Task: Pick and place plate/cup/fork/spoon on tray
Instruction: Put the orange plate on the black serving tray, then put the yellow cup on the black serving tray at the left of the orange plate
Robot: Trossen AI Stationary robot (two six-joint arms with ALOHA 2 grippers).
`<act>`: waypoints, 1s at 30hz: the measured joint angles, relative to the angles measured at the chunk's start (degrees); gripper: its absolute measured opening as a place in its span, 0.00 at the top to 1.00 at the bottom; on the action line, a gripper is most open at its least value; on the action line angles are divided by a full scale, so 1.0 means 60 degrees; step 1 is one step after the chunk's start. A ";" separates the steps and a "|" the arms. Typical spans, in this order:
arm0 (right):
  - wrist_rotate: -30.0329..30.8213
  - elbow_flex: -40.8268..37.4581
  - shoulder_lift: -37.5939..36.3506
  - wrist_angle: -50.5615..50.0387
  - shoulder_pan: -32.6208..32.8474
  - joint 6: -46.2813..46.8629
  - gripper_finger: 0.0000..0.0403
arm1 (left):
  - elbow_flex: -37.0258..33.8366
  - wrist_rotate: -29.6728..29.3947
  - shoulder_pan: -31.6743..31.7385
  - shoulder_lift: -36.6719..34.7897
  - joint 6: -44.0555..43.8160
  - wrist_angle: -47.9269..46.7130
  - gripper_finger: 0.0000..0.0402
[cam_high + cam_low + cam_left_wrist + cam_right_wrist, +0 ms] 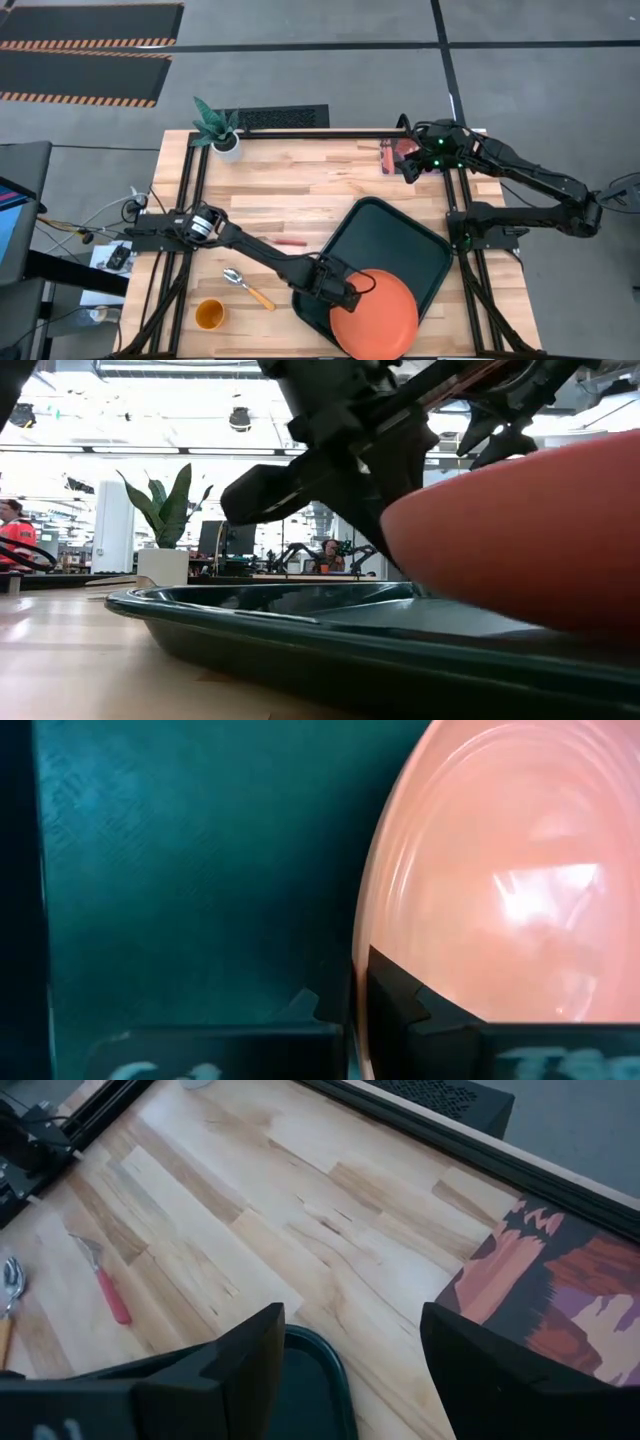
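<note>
The orange plate [380, 312] is over the near corner of the dark green tray [395, 235], reaching past its near rim. My left gripper [348, 290] is shut on the plate's left rim. My right gripper [410, 168] is open and empty at the table's far right, above a picture card [560, 1290]. The pink-handled fork [290, 241] lies flat on the wood left of the tray. The yellow-handled spoon [248, 288] lies near the front. The small orange cup [209, 314] stands upright at the near left. My left gripper pinches the plate's rim [356, 970] on its left side, one finger [405, 1000] on the plate's upper face and the other [305, 1010] outside it. The fingers come from the table's left, slanting down. The plate [530, 530] is tilted above the tray floor [300, 610].
A white pot with a green plant [222, 130] stands at the far left corner. Black frame rails run along the table's left, far and right edges. Bare wood lies between the fork and the far rail.
</note>
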 joint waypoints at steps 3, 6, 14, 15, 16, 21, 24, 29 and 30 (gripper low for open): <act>0.0000 0.0000 0.0000 0.0003 0.0000 -0.0009 0.35 | 0.0000 0.0284 0.0017 0.0000 0.0219 0.0230 1.00; 0.0000 0.0000 0.0000 0.0003 0.0000 -0.0012 0.35 | 0.0000 0.0398 0.0047 0.0000 0.0367 0.0180 0.99; 0.0004 0.0000 0.0000 0.0004 0.0000 -0.0013 0.35 | 0.0000 0.0421 0.0150 -0.0004 0.0870 0.0155 0.83; 0.0004 0.0000 0.0000 0.0004 0.0000 -0.0013 0.35 | 0.0000 0.0451 0.0171 -0.0004 0.0945 0.0166 0.80; 0.0005 0.0000 0.0000 0.0002 0.0000 -0.0013 0.35 | 0.0000 0.0514 0.0191 -0.0004 0.1002 0.0182 0.77; 0.0007 0.0000 0.0000 0.0000 0.0000 -0.0013 0.35 | 0.0000 0.1031 0.0332 -0.0004 0.1197 0.0192 0.61; 0.0007 0.0000 0.0000 0.0000 0.0000 -0.0013 0.35 | 0.0000 0.1072 0.0429 -0.0004 0.1474 0.0192 0.54; 0.0011 0.0000 0.0000 -0.0003 0.0000 -0.0020 0.35 | 0.0000 0.1465 0.0583 -0.0007 0.1794 0.0192 0.43; 0.0011 0.0000 0.0000 -0.0004 0.0000 -0.0020 0.35 | 0.0000 0.1686 0.0613 -0.0007 0.1847 0.0189 0.41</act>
